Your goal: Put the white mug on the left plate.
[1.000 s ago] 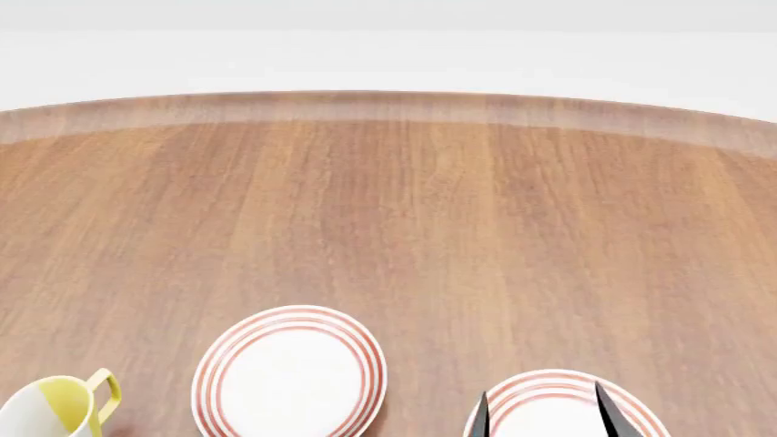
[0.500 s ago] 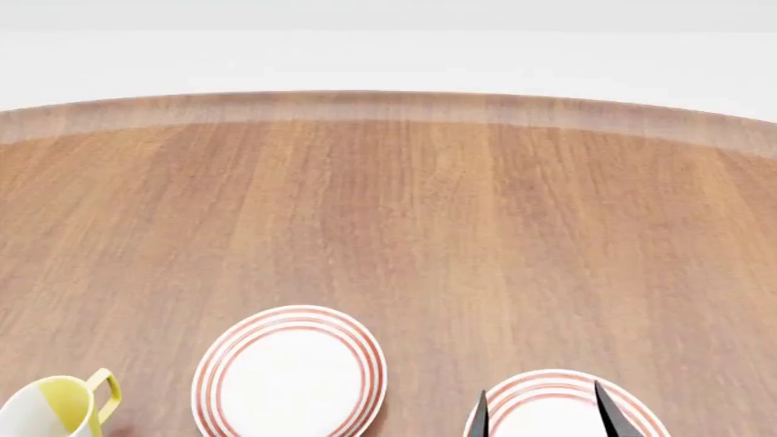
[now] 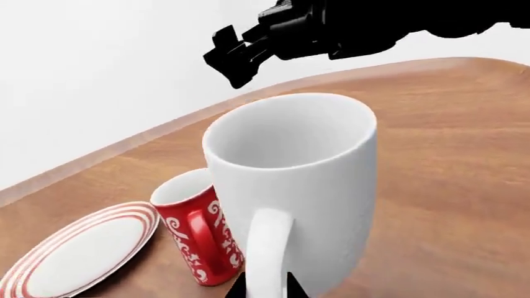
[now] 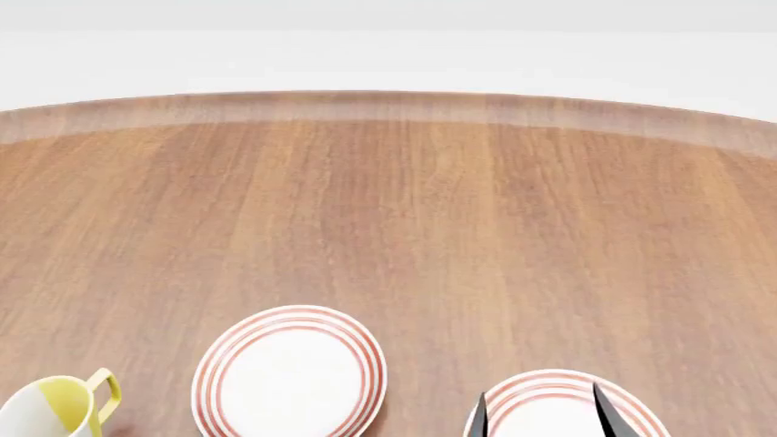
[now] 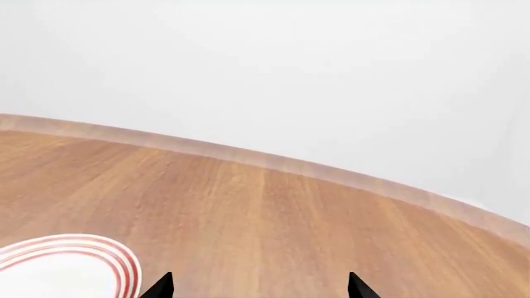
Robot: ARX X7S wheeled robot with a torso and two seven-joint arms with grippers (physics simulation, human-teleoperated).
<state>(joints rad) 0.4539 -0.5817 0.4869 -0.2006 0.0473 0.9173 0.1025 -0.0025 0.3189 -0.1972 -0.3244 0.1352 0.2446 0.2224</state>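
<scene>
The white mug [image 3: 298, 180], tall and glossy, fills the left wrist view, its loop handle facing the camera. My left gripper [image 3: 265, 290] is shut on that handle, one dark fingertip pressed against each side. The head view does not show the mug or the left gripper. There the left plate [image 4: 289, 373], white with red rings, lies near the bottom edge. My right gripper [image 4: 540, 414] hangs open over the other ringed plate [image 4: 565, 401]. Its fingertips [image 5: 161, 287] stand wide apart with nothing between them.
A small red mug [image 3: 195, 239] with white swirls stands touching or nearly touching the white mug. A ringed plate [image 3: 79, 257] lies beside it. A white-and-yellow mug [image 4: 55, 410] sits at the head view's bottom left. My black right arm [image 3: 331, 28] hangs beyond the white mug.
</scene>
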